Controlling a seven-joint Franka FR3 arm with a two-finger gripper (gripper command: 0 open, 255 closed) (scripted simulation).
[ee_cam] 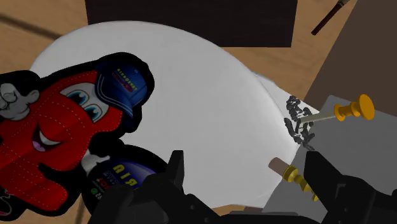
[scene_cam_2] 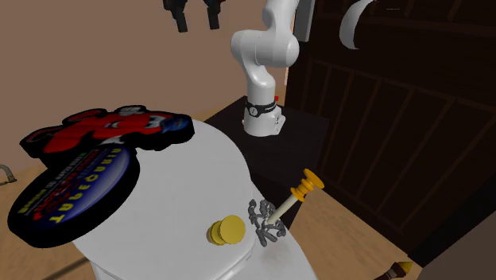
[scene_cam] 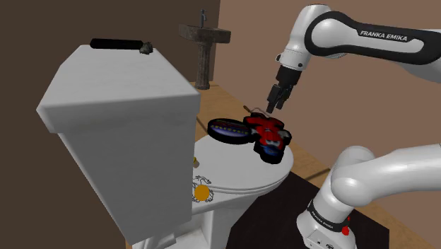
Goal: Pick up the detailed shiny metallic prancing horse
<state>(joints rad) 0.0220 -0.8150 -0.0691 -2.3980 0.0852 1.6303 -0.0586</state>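
- Above the toilet lid point(ee_cam: 210, 83), your hand point(ee_cam: 247, 167) hangs with its fingers spread wide, gripping nothing.
- Over at the lid's rim by the tank point(scene_cam: 120, 127), the small dark horse point(ee_cam: 297, 121) has the yellow pushpin point(ee_cam: 347, 111) lying against it. Close carelessly and you could clamp both.
- Gold screw point(ee_cam: 296, 175) sits near; a crooked descent could knock it.
- Red cartoon patch point(ee_cam: 51, 146) is closer. Don't grab that instead.

Below the gripper point(scene_cam: 274, 105), white toilet point(scene_cam: 120, 127) on wooden floor point(scene_cam: 311, 148); beyond it, grey pedestal sink point(scene_cam: 205, 37) against plain brown wall point(scene_cam: 247, 42); dark mat point(scene_cam: 279, 209) nearby.
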